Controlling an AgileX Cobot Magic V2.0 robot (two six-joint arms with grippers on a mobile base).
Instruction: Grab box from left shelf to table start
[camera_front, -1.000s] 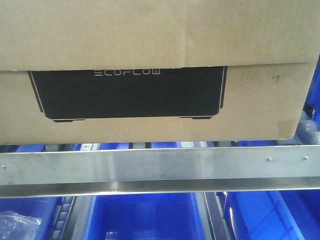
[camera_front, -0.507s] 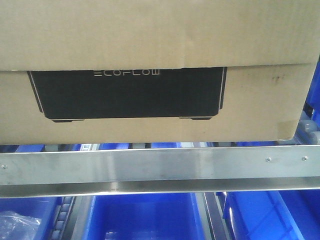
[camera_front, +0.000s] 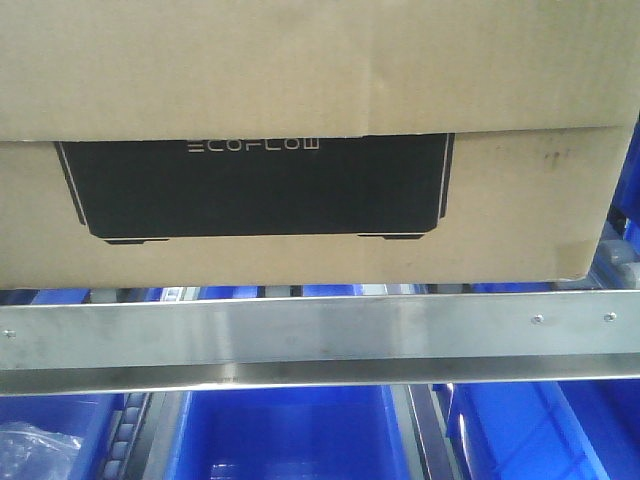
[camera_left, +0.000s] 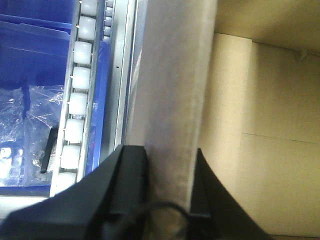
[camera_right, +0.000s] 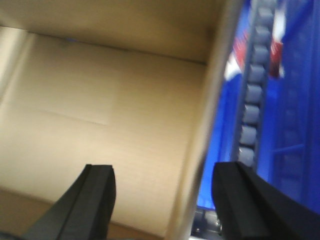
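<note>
Box (camera_front: 300, 60) above blue bins (camera_front: 290, 440), left claw (camera_left: 167, 152) tight on its wall, right claw (camera_right: 165, 170) wide.

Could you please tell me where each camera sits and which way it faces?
Front view: ahead of the box, facing its printed side, the steel rail and blue bins beneath; no robot part shows.
Left wrist view: behind the left hand, looking along a box wall that the hand clamps; roller track beside.
Right wrist view: behind the right hand, open astride a box wall, looking into the box.
All three share the box.
</note>
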